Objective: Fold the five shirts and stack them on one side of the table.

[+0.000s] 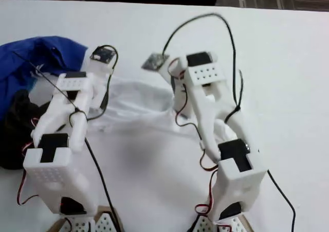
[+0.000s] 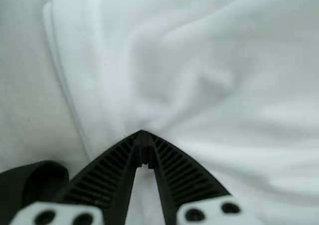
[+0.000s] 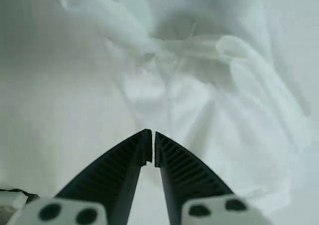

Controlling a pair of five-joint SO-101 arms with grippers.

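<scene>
Nearest the arms' bases lies bare tabletop (image 1: pixel 277 47). Just past it is the near hem of the white shirt (image 1: pixel 136 106), spread rumpled and partly bunched between the two arms. Everything else is placed from this shirt.

The left pincer (image 2: pixel 142 137) is down at the shirt's left edge, clenched on a ridge of its cloth, with creases fanning out from the tips. The right pincer (image 3: pixel 149 140) sits at the shirt's right side, over a gathered, wrinkled patch. Its jaws are drawn together to a sliver, and whether any cloth is nipped between them I cannot tell.

The shirt looks thin, limp and very light. It will likely sag and drag rather than hold a shape, and a single layer could slide out of a shallow pinch. The better holds are probably the doubled hem or a seam near the corners, one on each side, so the cloth lifts as a taut line and folds over cleanly. White cloth on a white top also makes the edges hard to pick out.

Farther off, beyond the shirt's left side, a black garment (image 1: pixel 13 134) lies heaped, and past it a blue shirt (image 1: pixel 36 57) is crumpled — both unfolded and close beside the left arm.
</scene>
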